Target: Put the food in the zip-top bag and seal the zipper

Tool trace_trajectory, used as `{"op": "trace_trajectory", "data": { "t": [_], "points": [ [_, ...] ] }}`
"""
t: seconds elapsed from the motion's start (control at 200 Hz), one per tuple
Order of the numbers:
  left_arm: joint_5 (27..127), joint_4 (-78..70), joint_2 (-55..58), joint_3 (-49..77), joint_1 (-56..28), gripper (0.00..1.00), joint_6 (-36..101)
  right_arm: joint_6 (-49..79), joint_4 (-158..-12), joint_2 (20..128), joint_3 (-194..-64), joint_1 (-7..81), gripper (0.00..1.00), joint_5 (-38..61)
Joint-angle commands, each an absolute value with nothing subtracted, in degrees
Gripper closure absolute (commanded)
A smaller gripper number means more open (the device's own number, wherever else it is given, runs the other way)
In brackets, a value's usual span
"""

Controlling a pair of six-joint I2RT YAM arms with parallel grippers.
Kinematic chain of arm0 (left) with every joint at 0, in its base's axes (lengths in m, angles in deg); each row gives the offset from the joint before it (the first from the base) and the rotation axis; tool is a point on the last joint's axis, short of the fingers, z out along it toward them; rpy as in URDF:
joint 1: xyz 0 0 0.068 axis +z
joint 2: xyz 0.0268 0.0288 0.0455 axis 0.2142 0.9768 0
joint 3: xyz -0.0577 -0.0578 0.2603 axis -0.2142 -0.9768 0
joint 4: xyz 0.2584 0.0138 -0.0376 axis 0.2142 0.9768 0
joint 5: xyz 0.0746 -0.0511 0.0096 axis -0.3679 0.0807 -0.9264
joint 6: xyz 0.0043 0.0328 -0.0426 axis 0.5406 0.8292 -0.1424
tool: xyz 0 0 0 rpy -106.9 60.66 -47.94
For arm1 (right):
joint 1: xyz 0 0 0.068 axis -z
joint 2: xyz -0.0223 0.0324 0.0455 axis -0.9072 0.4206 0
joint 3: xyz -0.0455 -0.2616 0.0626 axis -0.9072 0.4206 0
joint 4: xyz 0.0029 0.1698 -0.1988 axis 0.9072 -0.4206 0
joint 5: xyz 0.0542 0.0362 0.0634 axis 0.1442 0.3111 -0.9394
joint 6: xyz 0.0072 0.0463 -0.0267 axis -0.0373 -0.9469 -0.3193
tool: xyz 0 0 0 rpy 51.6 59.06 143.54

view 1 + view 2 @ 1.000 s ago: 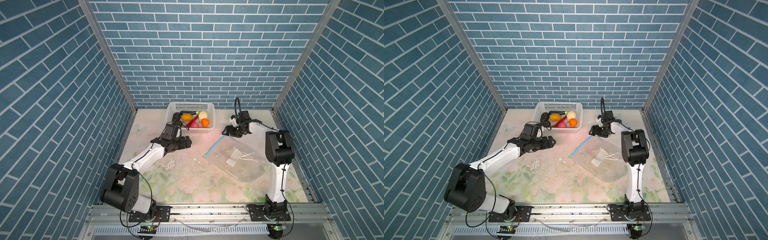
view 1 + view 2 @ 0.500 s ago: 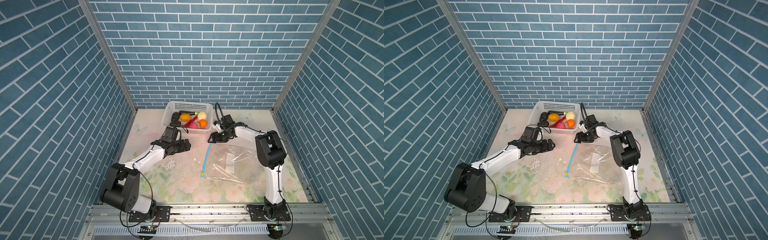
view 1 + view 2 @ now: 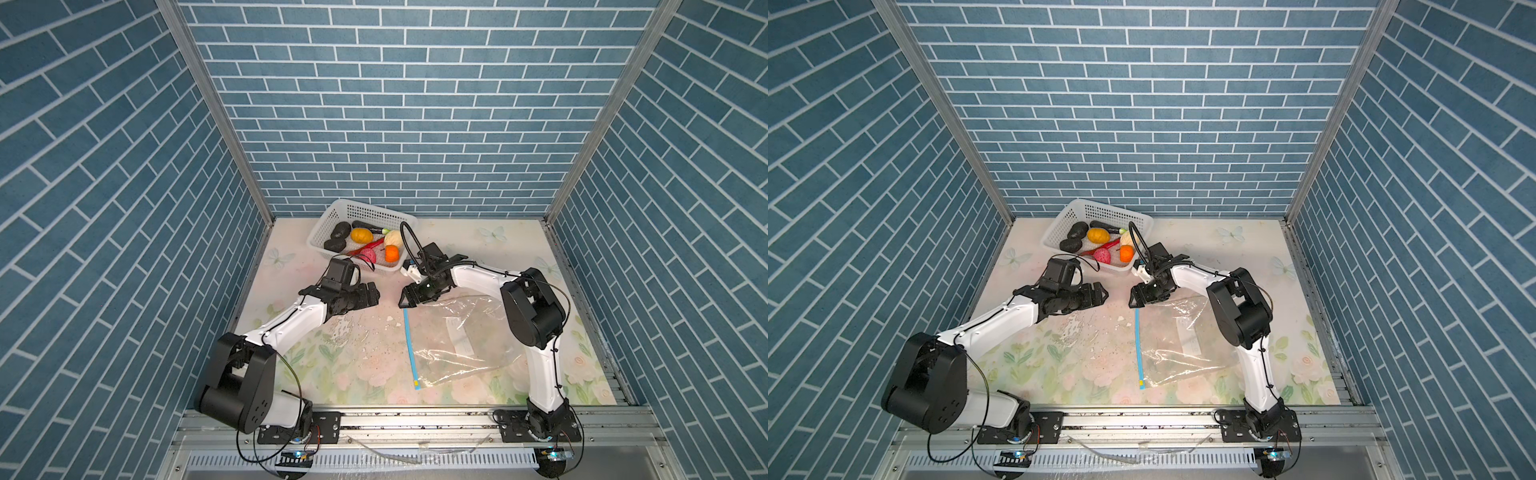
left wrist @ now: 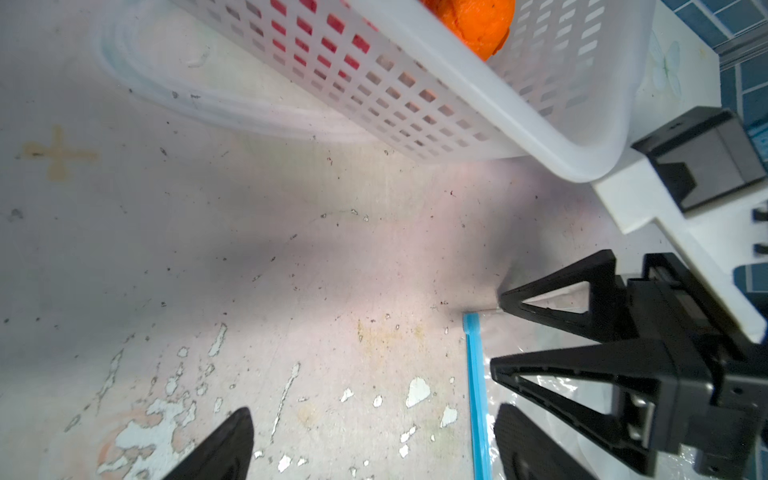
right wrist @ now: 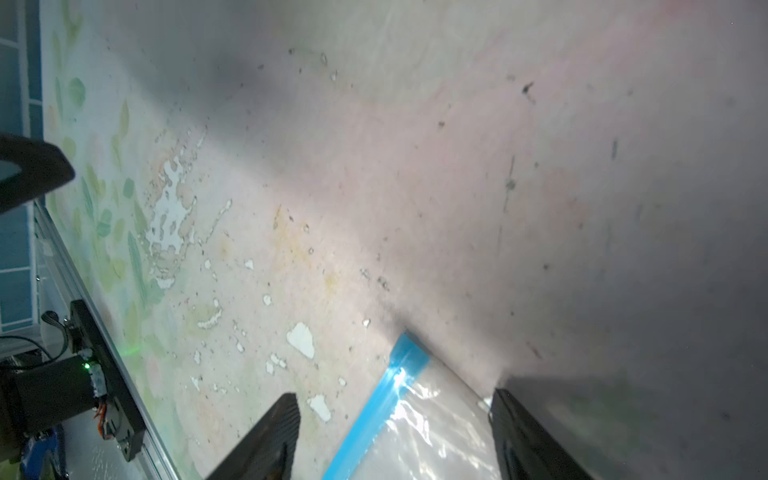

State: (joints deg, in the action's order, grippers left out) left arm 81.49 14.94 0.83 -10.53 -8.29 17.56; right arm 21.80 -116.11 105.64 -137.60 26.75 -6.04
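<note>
— Where is the bag (image 3: pixel 457 336) lying?

— It is lying flat on the table (image 3: pixel 478 249), with its far corner sitting between the fingers of my right gripper (image 3: pixel 405 298). The zipper (image 3: pixel 410 349) is running away from those fingertips toward my base, and the yellow slider (image 3: pixel 416 381) is sitting at the end farthest from them.

— Are you gripping it?

— No. Those fingers are standing apart, straddling the corner and clamping nothing. I judge I am lining up there because the mouth needs lifting before anything goes in.

— And the other side?

— My left gripper (image 3: pixel 377 294) is hanging just opposite, tips facing tips, spread wide and empty. It is probably waiting to take the other lip.

— The food (image 3: pixel 361 235)?

— All of it is sitting in the basket (image 3: pixel 365 212) just beyond both sets of fingers, and none is in the bag.
</note>
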Motion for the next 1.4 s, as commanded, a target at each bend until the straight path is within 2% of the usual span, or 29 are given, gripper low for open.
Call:
{"op": "trace_trajectory", "data": {
  "t": [0.0,0.09,0.215,0.24,0.375,0.465,0.73,0.915,1.395],
  "points": [
    [80.6,15.5,-0.3,-11.2,-8.7,0.08,16.7,21.8,-122.5,99.7,-138.3,25.7,0.25,2.4],
    [80.0,17.9,-1.5,-11.0,-8.6,0.08,16.2,15.8,-126.1,96.9,-139.8,23.0,0.14,16.5],
    [78.2,21.6,-3.9,-11.3,-8.3,0.1,15.9,4.7,-127.3,93.2,-137.5,19.6,0.11,28.3],
    [78.1,21.9,-4.5,-11.7,-8.1,0.1,15.7,2.6,-128.4,92.8,-137.6,18.4,0.08,31.5],
    [79.5,22.1,-7.6,-14.8,-7.1,0.1,13.6,-4.7,-137.1,94.6,-141.8,11.4,0.11,47.1],
    [79.9,22.9,-8.6,-16.9,-6.3,0.12,12.7,-9.2,-144.4,98.2,-146.2,7.7,0.15,52.1],
    [82.7,24.8,-12.1,-21.8,0.0,0.17,11.7,-11.3,-148.4,103.7,-150.2,-0.2,0.17,50.2],
    [82.2,23.8,-13.6,-25.3,0.8,0.14,9.5,-11.0,-148.2,105.9,-147.4,-2.8,0.18,47.7],
    [82.9,24.4,-12.2,-25.1,2.8,0.09,10.7,-12.9,-148.3,107.9,-142.1,-6.1,0.17,46.2]
  ]
}}
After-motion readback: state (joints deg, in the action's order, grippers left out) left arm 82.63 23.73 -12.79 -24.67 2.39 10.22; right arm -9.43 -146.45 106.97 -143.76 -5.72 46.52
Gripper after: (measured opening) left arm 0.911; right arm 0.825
